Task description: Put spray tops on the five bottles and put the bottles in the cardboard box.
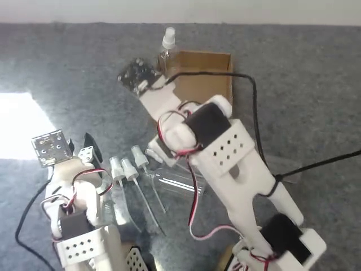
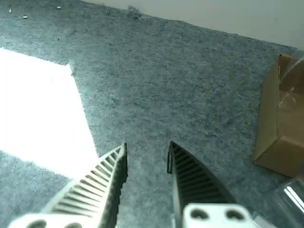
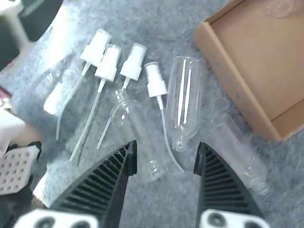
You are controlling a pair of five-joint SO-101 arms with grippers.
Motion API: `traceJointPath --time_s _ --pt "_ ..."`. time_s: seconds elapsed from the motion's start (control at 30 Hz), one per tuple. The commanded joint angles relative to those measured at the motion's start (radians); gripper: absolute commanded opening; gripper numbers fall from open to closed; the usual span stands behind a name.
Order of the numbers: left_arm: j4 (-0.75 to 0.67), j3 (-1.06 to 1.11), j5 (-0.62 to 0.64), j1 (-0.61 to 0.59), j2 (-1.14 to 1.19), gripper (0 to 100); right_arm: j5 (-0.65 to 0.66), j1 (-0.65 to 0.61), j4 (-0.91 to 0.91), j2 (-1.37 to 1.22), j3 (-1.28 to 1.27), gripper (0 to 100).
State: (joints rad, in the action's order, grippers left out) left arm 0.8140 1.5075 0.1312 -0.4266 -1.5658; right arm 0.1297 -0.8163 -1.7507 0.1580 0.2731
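A cardboard box [image 1: 211, 76] lies at the back, and one clear bottle with a spray top [image 1: 168, 48] stands at its left corner. Several white spray tops [image 3: 108, 64] with long tubes lie in a row on the grey carpet, and clear bottles [image 3: 185, 99] lie on their sides beside them. My right gripper [image 3: 166, 146] hangs open above one lying bottle [image 3: 140, 142] and a spray top's tube, holding nothing. Off to the left of the spray tops [image 1: 127, 168], my left gripper [image 2: 147, 147] is open and empty over bare carpet.
A bright patch of light [image 1: 17, 124] falls on the carpet at the left. The right arm's black cable [image 1: 256, 113] runs past the box. A corner of the box [image 2: 278, 137] and a clear bottle edge appear in the left wrist view.
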Motion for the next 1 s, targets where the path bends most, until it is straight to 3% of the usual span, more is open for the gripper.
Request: traceJointPath --time_s 0.0,0.17,0.97 --pt "-0.063 -0.010 0.002 -0.037 -0.012 13 0.012 -0.028 -0.018 0.082 -0.051 21.9" --pt "-0.074 -0.008 0.002 -0.066 -0.012 13 0.012 -0.039 0.033 0.110 -0.170 31.4" --pt "-0.075 -0.010 0.002 -0.066 -0.012 13 0.091 -0.117 0.481 0.119 -0.643 31.4"
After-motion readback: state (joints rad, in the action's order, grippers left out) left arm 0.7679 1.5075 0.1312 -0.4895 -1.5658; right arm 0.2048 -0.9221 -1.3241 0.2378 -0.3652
